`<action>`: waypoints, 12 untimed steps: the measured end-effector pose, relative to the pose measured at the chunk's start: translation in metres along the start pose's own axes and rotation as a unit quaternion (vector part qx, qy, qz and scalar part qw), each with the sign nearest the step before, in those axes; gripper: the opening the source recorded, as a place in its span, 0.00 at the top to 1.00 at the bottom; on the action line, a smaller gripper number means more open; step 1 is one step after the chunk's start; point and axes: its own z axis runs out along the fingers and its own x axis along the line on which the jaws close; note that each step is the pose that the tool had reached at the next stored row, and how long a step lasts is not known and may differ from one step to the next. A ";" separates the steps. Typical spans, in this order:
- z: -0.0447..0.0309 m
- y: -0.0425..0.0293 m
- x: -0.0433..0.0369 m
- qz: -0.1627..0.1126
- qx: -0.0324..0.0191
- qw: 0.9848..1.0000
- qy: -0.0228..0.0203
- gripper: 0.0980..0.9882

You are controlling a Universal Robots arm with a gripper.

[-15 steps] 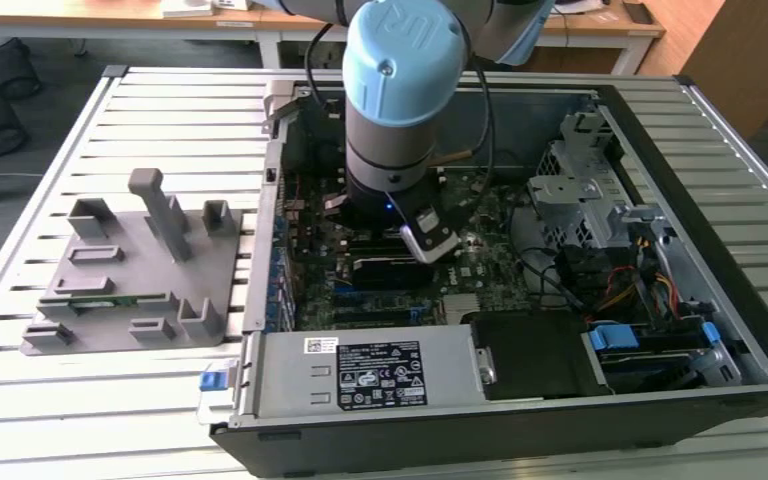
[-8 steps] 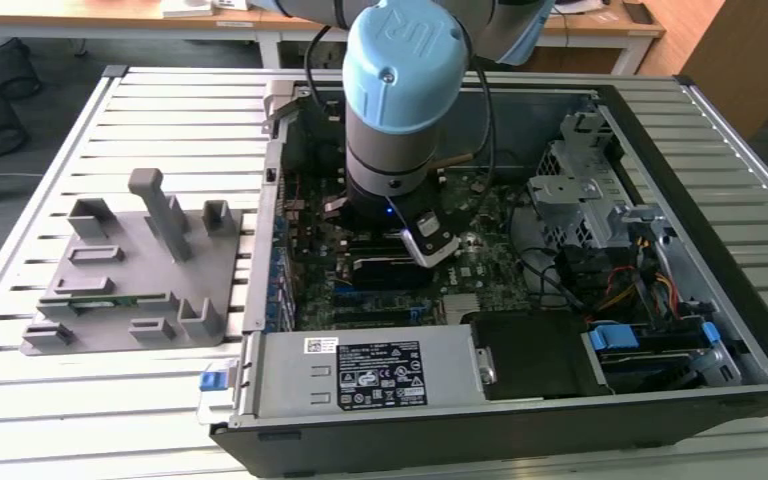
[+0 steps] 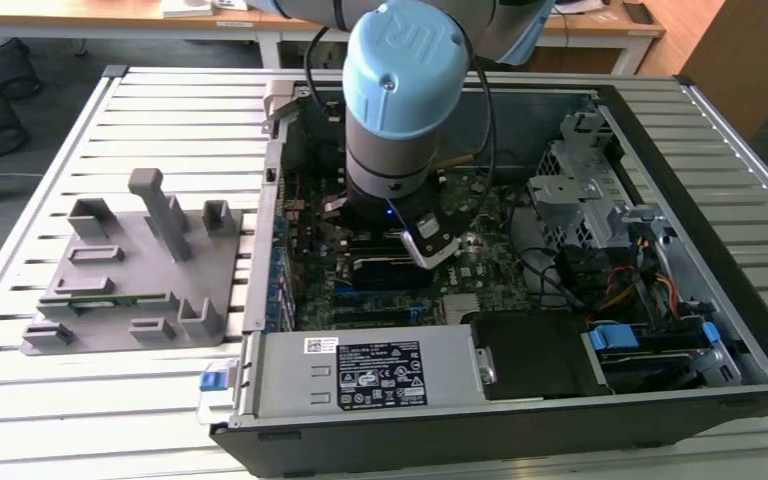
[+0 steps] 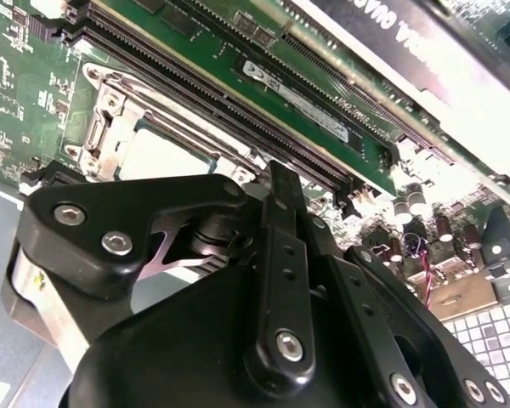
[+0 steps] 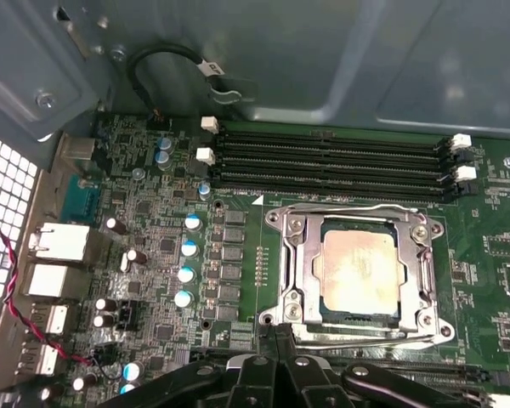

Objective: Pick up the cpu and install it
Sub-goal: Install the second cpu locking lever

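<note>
Cpu sits flat in the metal-framed socket on the motherboard, inside the open computer case. Gripper hovers just beside the socket's edge, apart from the chip; its fingers are closed.

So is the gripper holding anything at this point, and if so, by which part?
Nothing appears held: the cpu sits in the socket, apart from the gripper just beside it.

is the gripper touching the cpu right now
Cannot tell. In the first wrist view the cpu lies in the socket, while the gripper sits beside the frame; the black linkage hides any contact or gap.
</note>
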 end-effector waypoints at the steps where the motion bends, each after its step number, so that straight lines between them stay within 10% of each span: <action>1: 0.0006 -0.0002 0.0000 0.000 -0.001 1.000 0.000 0.99; 12: 0.0058 0.0022 -0.0002 0.000 -0.002 1.000 0.000 0.99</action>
